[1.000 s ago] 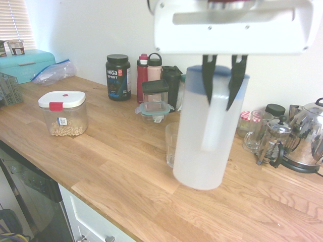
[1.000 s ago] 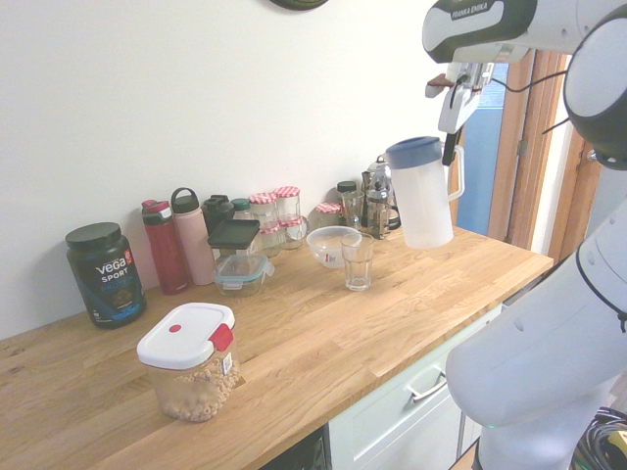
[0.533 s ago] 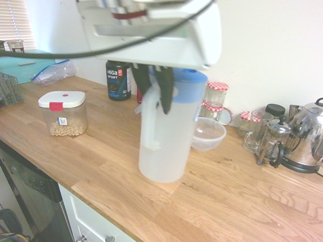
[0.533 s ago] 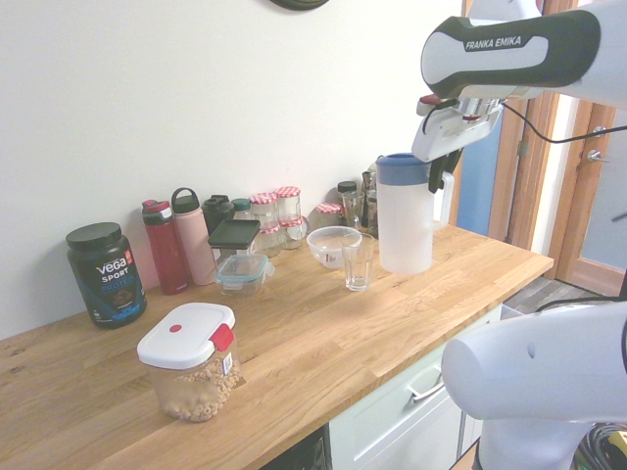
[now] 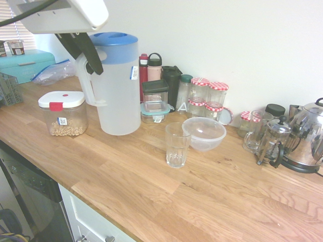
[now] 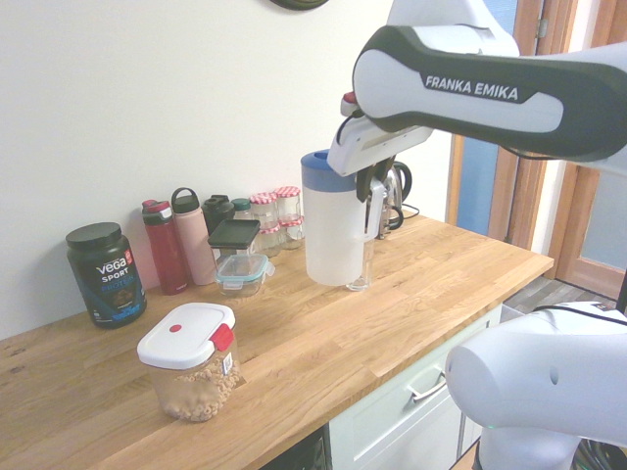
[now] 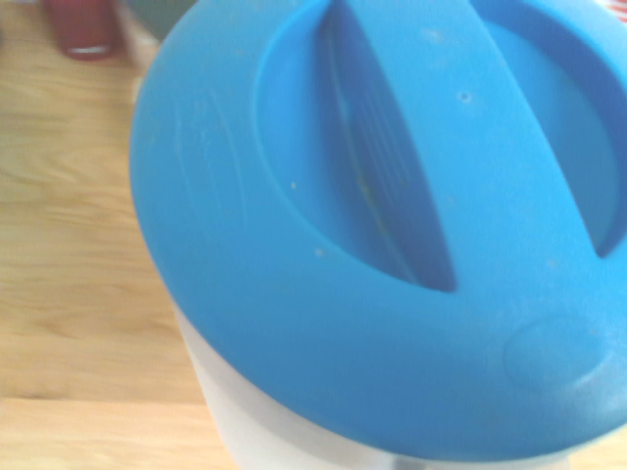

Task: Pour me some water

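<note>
Water for the pour is carried inside a tall frosted-white jug (image 5: pixel 117 85) with a blue lid (image 7: pixel 392 225), held clear of the wooden worktop (image 5: pixel 151 186) and well above it. The jug is seen hanging roughly upright, only slightly tilted, its lid still seated; the liquid level cannot be read through the frosted wall. The gripper (image 5: pixel 83 48) is clamped on the jug's side handle (image 5: pixel 87 83), its dark fingers (image 5: pixel 92 54) pinched together around the upper part of the loop.

In the first exterior view, the jug is placed between the lidded cereal container (image 5: pixel 62 113) and the ribbed drinking glass (image 5: pixel 177 144), with the glass well apart from it. Behind the glass a clear bowl (image 5: pixel 204 133) is set, and a row of bottles and jars is lined along the wall.

Several risks can be judged from here. A heavy jug held only by its handle could swing or twist in the grip if it is moved quickly, and water could be slopped out. A tilt begun before the spout is brought over the glass would send water onto the worktop. The light, narrow glass could be knocked over by the jug's base if it is approached too low.
</note>
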Robot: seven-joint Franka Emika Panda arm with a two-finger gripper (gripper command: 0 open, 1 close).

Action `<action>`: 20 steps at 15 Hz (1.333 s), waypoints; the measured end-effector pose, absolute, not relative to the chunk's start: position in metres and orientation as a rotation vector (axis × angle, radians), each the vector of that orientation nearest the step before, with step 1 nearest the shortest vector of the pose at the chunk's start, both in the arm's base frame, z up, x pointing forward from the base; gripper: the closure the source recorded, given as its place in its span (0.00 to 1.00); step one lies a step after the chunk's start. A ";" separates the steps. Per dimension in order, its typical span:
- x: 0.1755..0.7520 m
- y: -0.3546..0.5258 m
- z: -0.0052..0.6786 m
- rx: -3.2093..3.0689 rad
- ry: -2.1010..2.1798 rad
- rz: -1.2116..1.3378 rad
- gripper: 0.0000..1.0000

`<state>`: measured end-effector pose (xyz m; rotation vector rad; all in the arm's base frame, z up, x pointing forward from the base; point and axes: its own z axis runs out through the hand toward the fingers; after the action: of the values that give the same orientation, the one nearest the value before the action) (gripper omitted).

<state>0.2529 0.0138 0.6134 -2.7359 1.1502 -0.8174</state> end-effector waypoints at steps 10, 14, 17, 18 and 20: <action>0.331 0.085 0.549 -2.718 1.117 -0.727 1.00; 0.354 0.099 0.525 -2.727 1.100 -0.723 1.00; 0.354 0.110 0.516 -2.741 1.085 -0.748 1.00; 0.353 0.115 0.512 -2.744 1.076 -0.759 1.00; 0.350 0.125 0.502 -2.748 1.068 -0.785 1.00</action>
<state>0.3498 0.1245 0.5024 -2.7479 1.0680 -0.7854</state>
